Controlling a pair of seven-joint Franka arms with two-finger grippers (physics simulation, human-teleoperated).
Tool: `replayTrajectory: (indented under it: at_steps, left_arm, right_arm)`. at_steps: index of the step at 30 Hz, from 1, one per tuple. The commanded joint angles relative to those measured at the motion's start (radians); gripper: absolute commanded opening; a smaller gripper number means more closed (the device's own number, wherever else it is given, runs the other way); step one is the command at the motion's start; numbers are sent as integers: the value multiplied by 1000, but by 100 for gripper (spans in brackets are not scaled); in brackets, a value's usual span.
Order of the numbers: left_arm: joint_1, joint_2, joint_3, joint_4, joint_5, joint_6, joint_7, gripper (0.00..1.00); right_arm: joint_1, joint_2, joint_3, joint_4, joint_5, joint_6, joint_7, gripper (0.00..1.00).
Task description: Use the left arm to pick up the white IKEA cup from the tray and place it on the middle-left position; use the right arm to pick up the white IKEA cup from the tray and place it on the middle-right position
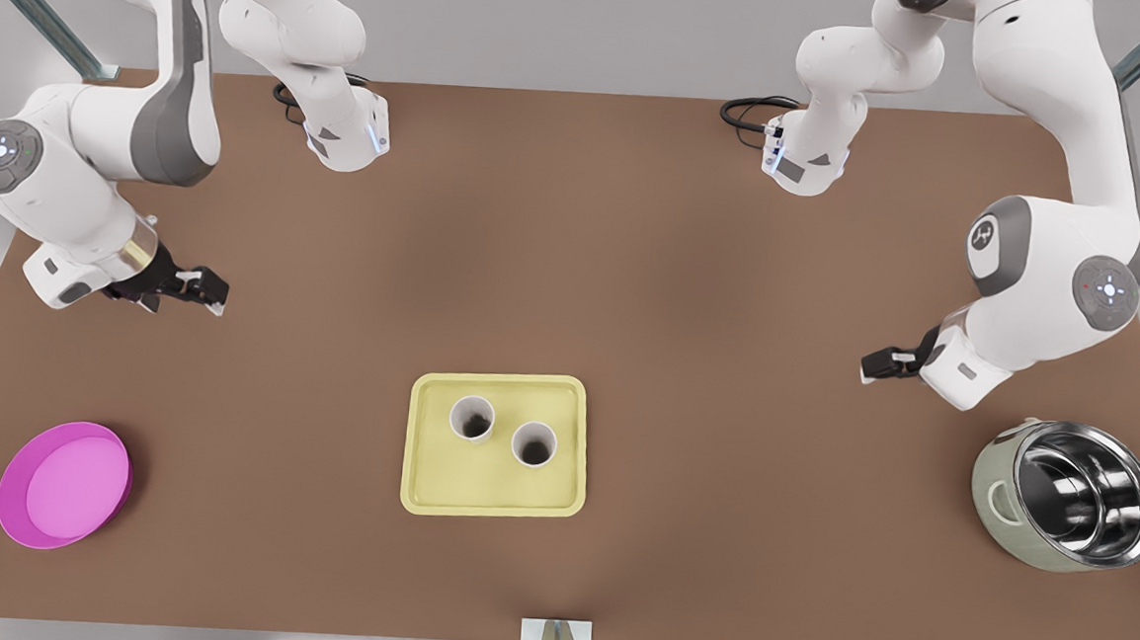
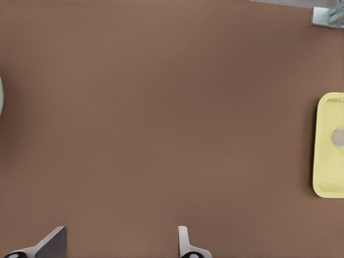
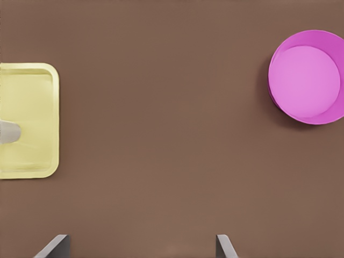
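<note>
Two white cups stand upright side by side in the pale yellow tray at the table's near middle. My left gripper hovers open over bare brown tabletop on the front view's right, well apart from the tray. My right gripper hovers open on the front view's left, nearer to the tray. In the left wrist view the gripper is empty, with the tray and one cup at the frame's edge. The right wrist view shows the gripper, tray and a cup.
A round pink dish lies near the front view's left front corner. A steel pot in a pale green shell sits at the right front. A small white marker is at the table's front edge.
</note>
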Motion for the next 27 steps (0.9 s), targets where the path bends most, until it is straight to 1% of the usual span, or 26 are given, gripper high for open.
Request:
replayTrajectory:
  at_steps: [1,3,4,5,6,7,8,9,10,11,12,13,14,15,16,17,18,19,21,23,25,27]
  left_arm:
    - [0,-2,-1,1,3,54,32,100]
    - [-17,-2,-3,22,5,55,41,100]
    - [-20,16,-1,22,6,92,44,100]
    - [-81,67,-9,21,29,176,44,100]
    - [-178,72,-12,61,62,176,15,100]
    - [-323,89,-12,67,149,175,-158,100]
    - [-442,153,-12,91,148,187,-353,100]
    - [-489,191,-12,123,151,199,-488,100]
    - [-499,278,-16,233,141,201,-610,100]
    - [-531,415,-21,410,154,198,-767,100]
    - [-545,474,-22,472,152,199,-799,100]
    - [-589,494,-21,455,157,202,-812,100]
    - [-615,532,-21,458,215,237,-887,100]
    - [-624,573,-19,473,218,349,-946,100]
    - [-624,589,-16,478,217,417,-977,100]
    - [-649,629,-16,478,223,434,-986,100]
    - [-660,664,0,479,235,503,-988,100]
    - [-658,673,16,504,235,518,-965,100]
    - [-640,779,22,653,235,550,-962,100]
    - [-626,799,24,674,235,577,-937,100]
    - [-626,846,31,717,235,598,-884,100]
    - [-626,856,31,719,235,580,-799,100]
  right_arm:
    - [7,-1,3,1,0,42,-1,100]
    - [7,1,5,1,-3,42,-2,100]
    - [30,16,19,7,-5,42,-2,100]
    - [88,68,19,62,-1,36,1,100]
    - [142,130,17,122,-1,15,3,100]
    - [197,170,17,155,5,15,3,100]
    - [214,205,20,174,2,15,3,100]
    - [257,234,23,191,-1,16,6,100]
    - [286,271,23,233,-1,15,7,100]
    - [292,280,25,236,-5,16,22,100]
    - [347,308,23,242,-35,16,41,100]
    - [353,337,22,256,-32,36,61,100]
    - [355,375,22,311,-31,36,67,100]
    - [357,400,23,345,-31,36,81,100]
    - [361,440,29,383,-31,36,113,100]
    - [361,470,45,424,-31,38,144,100]
    - [361,496,49,444,-31,44,159,100]
    - [361,513,55,460,-31,58,180,100]
    - [361,541,77,460,-29,131,213,100]
    - [361,613,88,544,-29,137,223,100]
    - [361,648,100,572,-29,151,249,100]
    - [361,693,100,604,-29,185,249,100]
